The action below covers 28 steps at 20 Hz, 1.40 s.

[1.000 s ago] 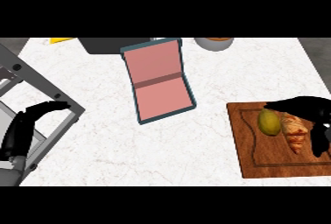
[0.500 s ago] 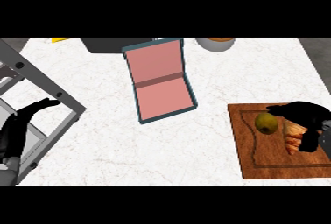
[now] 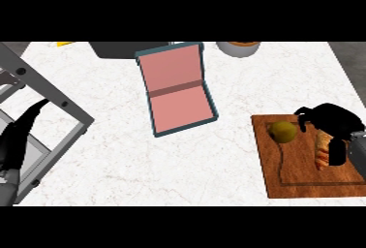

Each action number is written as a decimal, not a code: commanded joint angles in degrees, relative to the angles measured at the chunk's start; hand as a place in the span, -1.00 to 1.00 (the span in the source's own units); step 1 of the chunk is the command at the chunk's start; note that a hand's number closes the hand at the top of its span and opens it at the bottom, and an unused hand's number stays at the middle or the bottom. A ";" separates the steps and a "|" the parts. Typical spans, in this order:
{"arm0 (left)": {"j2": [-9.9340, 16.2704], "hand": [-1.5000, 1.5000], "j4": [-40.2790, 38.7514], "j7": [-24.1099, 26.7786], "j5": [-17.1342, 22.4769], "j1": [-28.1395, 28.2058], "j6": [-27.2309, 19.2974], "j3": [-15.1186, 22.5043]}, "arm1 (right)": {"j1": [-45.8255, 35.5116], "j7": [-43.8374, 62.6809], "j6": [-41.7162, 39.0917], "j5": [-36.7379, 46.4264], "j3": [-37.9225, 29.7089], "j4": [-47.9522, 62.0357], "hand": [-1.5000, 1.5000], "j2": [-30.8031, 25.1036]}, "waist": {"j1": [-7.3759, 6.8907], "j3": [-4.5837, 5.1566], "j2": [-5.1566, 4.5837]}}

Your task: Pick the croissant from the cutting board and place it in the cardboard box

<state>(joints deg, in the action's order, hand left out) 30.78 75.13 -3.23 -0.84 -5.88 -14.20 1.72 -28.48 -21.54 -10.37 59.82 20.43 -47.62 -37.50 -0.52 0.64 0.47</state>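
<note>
The right hand (image 3: 334, 121) is curling its fingers over the croissant (image 3: 324, 151), whose long axis is running toward the cutting board's (image 3: 300, 181) near edge; the cardboard box (image 3: 176, 88) is lying well to the left.

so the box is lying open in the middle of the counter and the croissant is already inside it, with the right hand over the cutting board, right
Not quite. The head view shows the croissant on the cutting board, beside a yellow-green fruit; it is not in the box. The box does lie open mid-counter, and the right hand is over the board.
</note>
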 commanded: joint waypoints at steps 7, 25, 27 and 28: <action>0.94 0.00 -1.74 0.10 0.45 4.07 -1.05 -2.84 | 7.22 32.67 10.35 -7.91 -14.54 -11.49 1.00 15.75 | 6.08 -0.47 2.17; -1.78 0.00 1.42 0.40 -1.57 2.52 0.41 -0.44 | 1.80 72.58 -4.10 12.99 4.60 -63.25 1.00 34.93 | 0.72 -0.58 -0.17; -3.28 0.00 1.48 -2.06 -2.91 -0.16 -0.87 0.28 | -1.11 72.64 0.64 11.76 5.11 -59.34 1.00 37.20 | 0.40 -0.63 -0.39; -3.37 0.00 -2.80 2.45 -2.99 0.48 -0.91 -0.79 | -7.65 76.30 0.64 8.72 4.06 -55.18 1.00 37.26 | -0.10 -0.57 -0.57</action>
<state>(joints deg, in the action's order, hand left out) 28.83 75.09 -2.83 -2.56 -4.37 -14.60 0.78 -28.01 48.77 -8.84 70.87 23.60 -105.09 -3.76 0.51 0.09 0.40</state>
